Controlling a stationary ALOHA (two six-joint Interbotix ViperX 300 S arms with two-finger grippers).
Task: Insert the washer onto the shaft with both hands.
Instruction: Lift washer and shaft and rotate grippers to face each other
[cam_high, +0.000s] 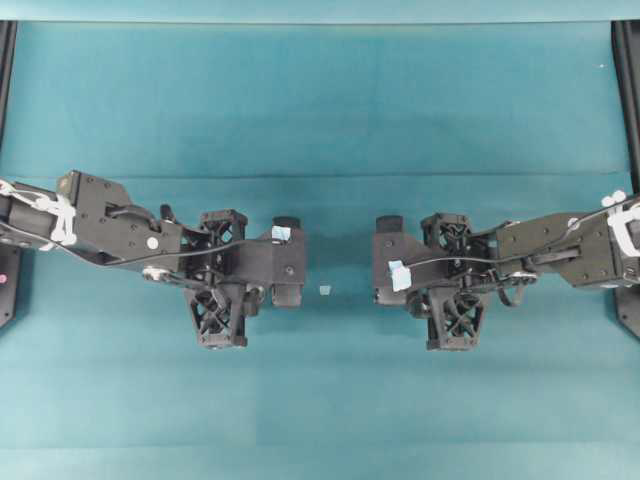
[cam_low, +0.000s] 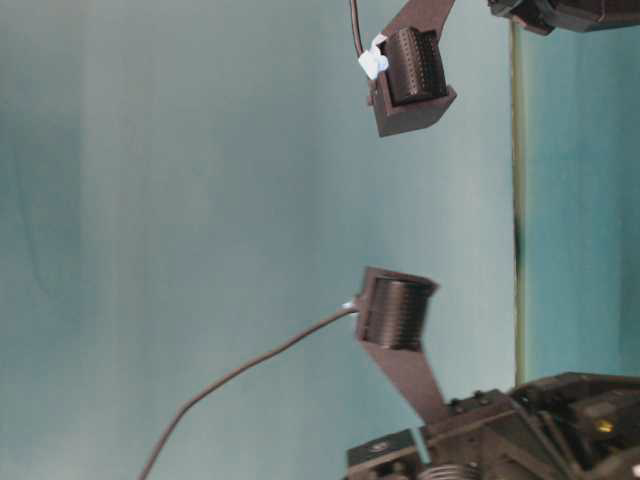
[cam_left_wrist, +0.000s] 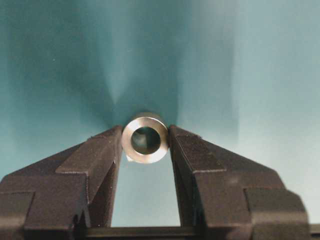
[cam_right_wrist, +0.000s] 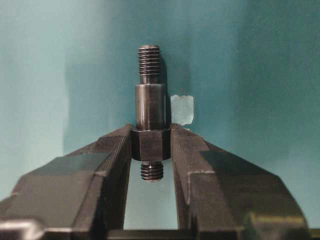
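Silvery-grey metal marks the washer (cam_left_wrist: 145, 139), seen nearest in the left wrist view: it sits clamped between the two black fingertips of the left gripper (cam_left_wrist: 145, 142), each fingertip touching one side of its rim. The ring faces the camera, and its dark centre hole is fully visible. Teal table surface (cam_left_wrist: 240, 60) lies behind it.

In the right wrist view, the right gripper (cam_right_wrist: 151, 145) is clenched on the shaft (cam_right_wrist: 150, 112). The fingertips press on the hexagonal collar from both sides. The smooth thicker section and the threaded thinner end extend away from the camera beyond the fingertips; a short threaded stub projects from the collar toward the camera, between the fingers. A small pale tape scrap (cam_right_wrist: 181, 110) lies on the table just past the shaft, slightly to its right in this view.

In the overhead view, the left arm (cam_high: 110, 222) reaches in from the left edge and the right arm (cam_high: 560, 245) from the right edge. The two gripper ends face each other across the middle and stand apart, with the tape scrap (cam_high: 324, 290) on the table between them. White tape wraps each arm near the frame edges, and blue tape marks each wrist. The washer and the shaft are too small to make out in this view.

In the table-level view, two ribbed black finger pads appear, well apart from each other.
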